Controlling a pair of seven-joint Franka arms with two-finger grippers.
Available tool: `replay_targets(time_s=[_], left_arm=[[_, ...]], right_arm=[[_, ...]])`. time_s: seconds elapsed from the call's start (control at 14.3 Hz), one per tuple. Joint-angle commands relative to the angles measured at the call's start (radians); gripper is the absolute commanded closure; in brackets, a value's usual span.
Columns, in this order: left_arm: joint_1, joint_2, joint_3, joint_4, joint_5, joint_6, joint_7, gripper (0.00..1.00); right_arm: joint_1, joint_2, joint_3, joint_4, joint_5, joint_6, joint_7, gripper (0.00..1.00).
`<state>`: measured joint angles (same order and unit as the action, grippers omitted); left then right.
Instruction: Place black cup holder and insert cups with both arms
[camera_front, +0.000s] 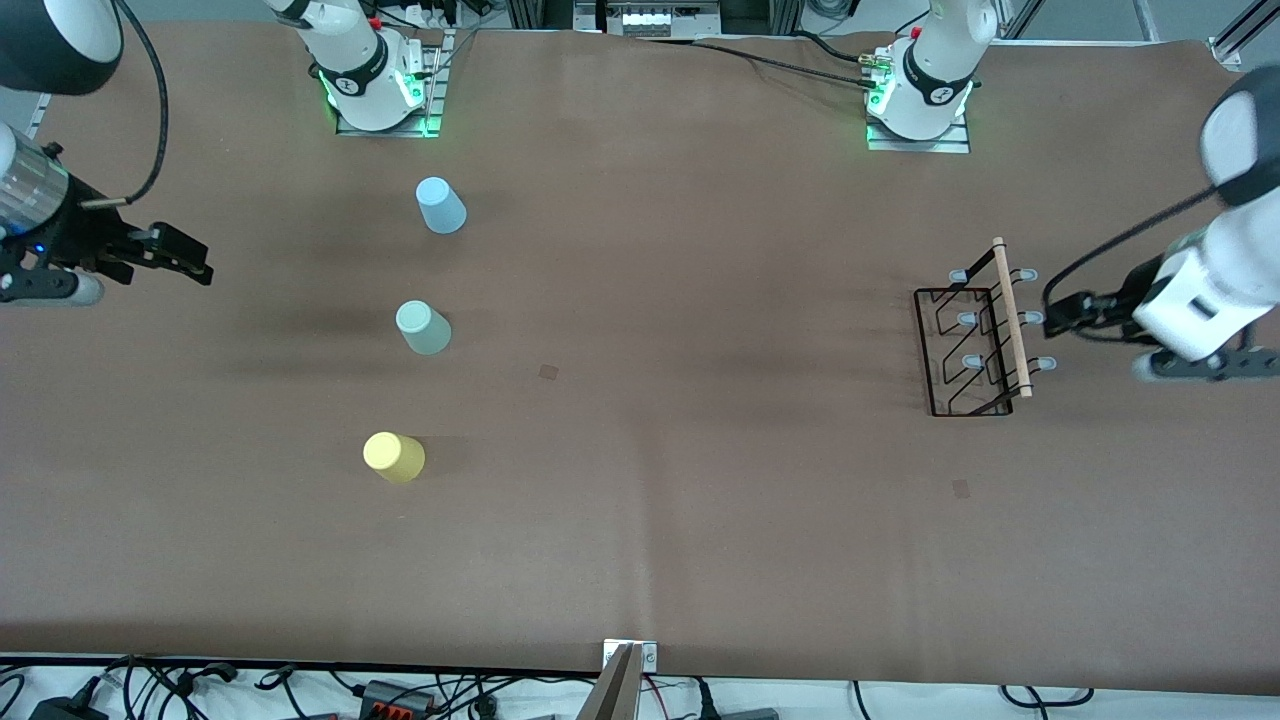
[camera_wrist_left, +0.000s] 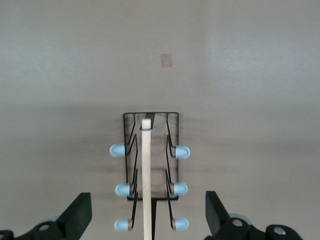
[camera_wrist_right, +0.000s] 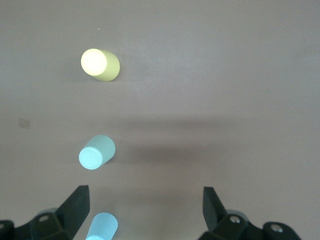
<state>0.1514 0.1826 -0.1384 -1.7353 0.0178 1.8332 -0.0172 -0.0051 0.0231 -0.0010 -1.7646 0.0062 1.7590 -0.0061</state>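
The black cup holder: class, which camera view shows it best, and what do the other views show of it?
The left wrist view shows the black cup holder best: it fills the middle of the picture, with wooden rod and six pale-tipped pegs clear. The front view shows it whole but small, toward the left arm's end of the table. The right wrist view shows none of it, only cups.

Robotics lab, brown-covered table (camera_front: 640, 560), bolted arm bases (camera_front: 380, 95), trailing cables (camera_front: 400, 690)
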Motion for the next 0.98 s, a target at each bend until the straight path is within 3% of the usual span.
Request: replay_targets(time_s=[0.0, 0.49, 0.7, 0.77, 0.91], left_arm=[[0.022, -0.023, -0.001, -0.156, -0.001, 0.141, 0.042, 0.0], [0.027, -0.071, -0.001, -0.371, 0.004, 0.28, 0.042, 0.05], [0.028, -0.074, -0.001, -0.386, 0.005, 0.284, 0.042, 0.24], [0.04, -0.074, -0.001, -0.391, 0.005, 0.284, 0.042, 0.35], [0.045, -0.072, -0.001, -0.398, 0.005, 0.285, 0.043, 0.42]], right_arm=[[0.031, 0.04, 0.0, 0.013, -0.003, 0.007, 0.017, 0.0], [0.046, 0.073, 0.0, 0.001, 0.0, 0.04, 0.026, 0.0], [0.083, 0.104, 0.0, -0.003, 0.0, 0.059, 0.081, 0.0], [0.088, 0.104, 0.0, -0.003, 0.0, 0.06, 0.081, 0.0], [0.089, 0.106, 0.0, -0.004, 0.0, 0.06, 0.081, 0.0]])
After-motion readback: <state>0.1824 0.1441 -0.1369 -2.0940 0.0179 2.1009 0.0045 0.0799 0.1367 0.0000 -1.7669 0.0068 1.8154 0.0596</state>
